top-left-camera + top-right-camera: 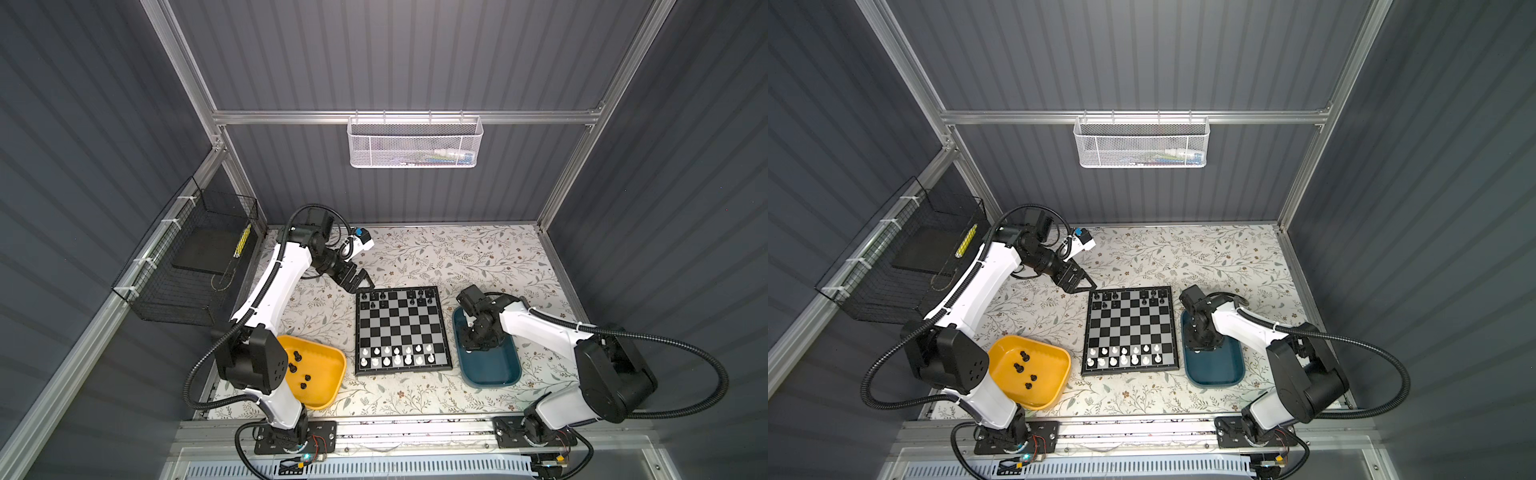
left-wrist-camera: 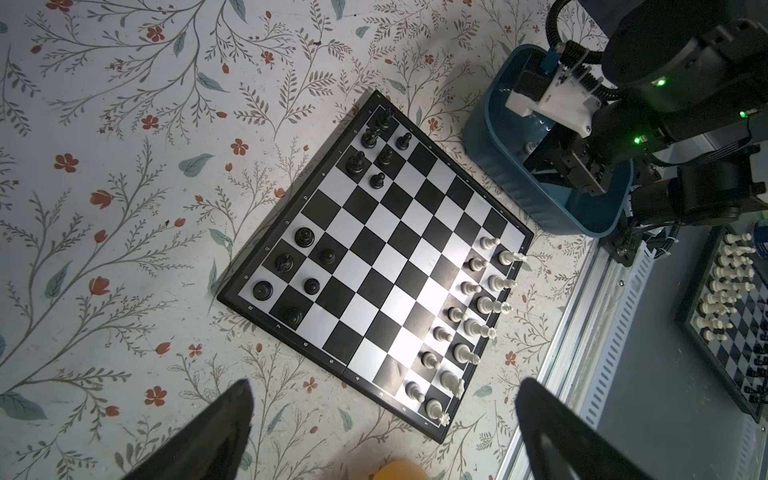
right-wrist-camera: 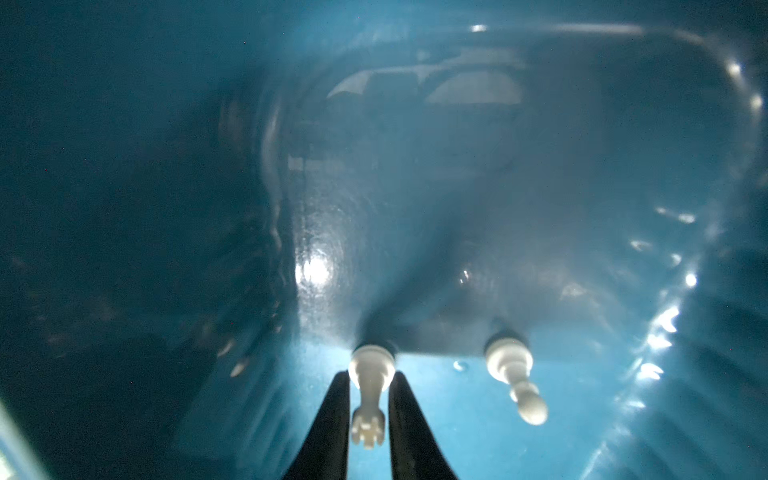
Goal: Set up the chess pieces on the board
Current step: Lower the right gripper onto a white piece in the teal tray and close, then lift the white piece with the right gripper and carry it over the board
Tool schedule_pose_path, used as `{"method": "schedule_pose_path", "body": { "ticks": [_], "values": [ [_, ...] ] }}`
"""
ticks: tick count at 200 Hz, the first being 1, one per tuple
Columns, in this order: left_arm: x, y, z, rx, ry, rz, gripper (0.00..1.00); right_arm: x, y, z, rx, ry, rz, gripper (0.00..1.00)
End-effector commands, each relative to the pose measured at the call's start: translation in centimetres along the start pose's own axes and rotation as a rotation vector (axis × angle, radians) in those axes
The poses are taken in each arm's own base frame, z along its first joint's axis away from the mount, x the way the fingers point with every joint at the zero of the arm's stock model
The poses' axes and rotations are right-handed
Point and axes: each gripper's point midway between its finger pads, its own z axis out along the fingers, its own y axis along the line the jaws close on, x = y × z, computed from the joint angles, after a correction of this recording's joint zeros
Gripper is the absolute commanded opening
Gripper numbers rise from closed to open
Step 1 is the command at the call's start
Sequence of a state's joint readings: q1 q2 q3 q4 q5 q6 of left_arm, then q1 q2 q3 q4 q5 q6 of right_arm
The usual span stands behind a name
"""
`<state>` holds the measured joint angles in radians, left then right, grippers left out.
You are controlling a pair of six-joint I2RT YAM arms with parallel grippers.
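- At the middle of the floral table cover [image 1: 457,257]: the board [image 1: 401,328], flat and square-on in a top view.
- Along the board's edge nearest the arm bases: white chess pieces [image 1: 397,356], upright, in two rows.
- Along the board's far edge: black chess pieces [image 1: 373,296], upright, in two clusters, one toward each far corner, with bare squares between.
- Just off the board's near-left corner: yellow tray [image 1: 328,357], four loose black pieces [image 1: 297,355] scattered on its floor.
- Just beside the board's right edge: teal tray [image 1: 498,374], with the right arm [image 1: 536,324] bent down into its far end.
- Inside that tray, right of the board: right gripper [image 3: 370,376], fingers [image 3: 332,415] drawn narrow on either side of a crown-topped white piece [image 3: 368,399], base on the tray floor, head toward the wrist camera.
- Impossible to tell whether clamped on it or merely very close.
- In the same tray, just beside the flanked piece: second white piece [image 3: 513,374], round-headed, upright, clear of both fingers.
- Near the board's far-left corner, raised above the cover: left gripper [image 1: 364,286], fingers [image 2: 216,428] spread wide, nothing between them, nothing held.
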<state>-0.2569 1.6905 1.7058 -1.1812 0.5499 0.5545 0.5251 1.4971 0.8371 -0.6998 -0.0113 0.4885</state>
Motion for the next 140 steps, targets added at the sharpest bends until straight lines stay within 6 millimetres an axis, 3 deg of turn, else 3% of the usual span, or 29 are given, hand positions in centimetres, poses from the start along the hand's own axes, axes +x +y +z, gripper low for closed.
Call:
{"method": "schedule_pose_path", "body": {
  "ticks": [1,140],
  "values": [
    [0.07,-0.98,-0.71,-0.002,-0.008,0.023,0.99,0.52,-0.53,0.52,0.021,0.02,-0.006,0.21],
    [0.1,-0.89,-0.69,-0.007,-0.009,0.024,1.0,0.51,-0.6,0.54,0.026,0.02,-0.012,0.15]
  ]
}}
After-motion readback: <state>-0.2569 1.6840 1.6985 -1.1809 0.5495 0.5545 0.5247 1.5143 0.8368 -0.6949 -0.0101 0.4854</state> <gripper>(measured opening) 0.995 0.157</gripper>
